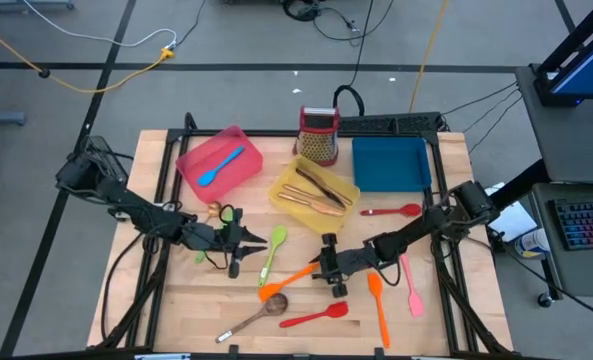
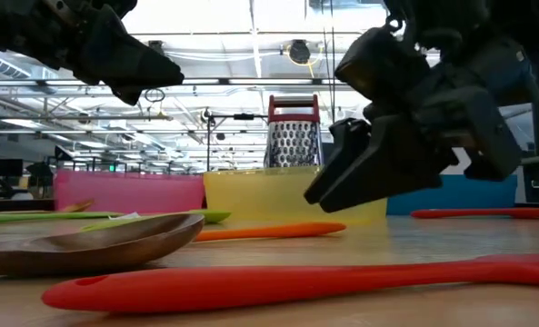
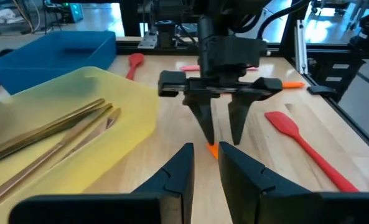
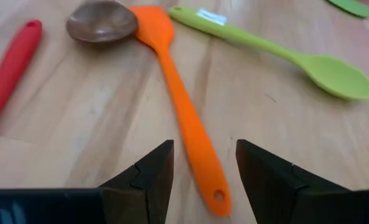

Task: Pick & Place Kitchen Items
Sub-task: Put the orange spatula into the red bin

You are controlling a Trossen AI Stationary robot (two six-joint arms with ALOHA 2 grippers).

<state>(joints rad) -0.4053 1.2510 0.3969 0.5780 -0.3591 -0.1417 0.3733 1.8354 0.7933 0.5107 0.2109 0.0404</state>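
My right pincer (image 1: 330, 268) hangs low over the middle of the wooden bench (image 1: 176, 300), its fingers spread apart and empty, straddling the handle end of an orange spatula (image 4: 183, 118) that lies flat on the slats. My left pincer (image 1: 238, 243) waits just to the left of it, above the boards; its fingers stand only a narrow gap apart and carry nothing.

The bench top is pale butcher-block, framed in black rails. Around the orange spatula lie a brown wooden spoon (image 1: 254, 315) touching its blade, a light green spoon (image 1: 272, 250), a red spatula (image 1: 314, 317), a second orange utensil (image 1: 378, 305) and a pink spatula (image 1: 410, 285). A red spoon (image 1: 391, 211) lies near the blue tray (image 1: 390, 163). The yellow tray (image 1: 280, 186) holds copper-coloured cutlery (image 1: 314, 195) and a black knife (image 1: 322, 183); the pink tray (image 1: 189, 162) holds a blue utensil (image 1: 220, 167). A red-topped box grater (image 1: 318, 135) stands upright at the far edge between the pink and blue trays.

Beyond the bench is a grey floor crossed by yellow and black cables, a desk with a keyboard (image 1: 584, 220) on the right, and, seen from bench height, a hall with bright ceiling lights.
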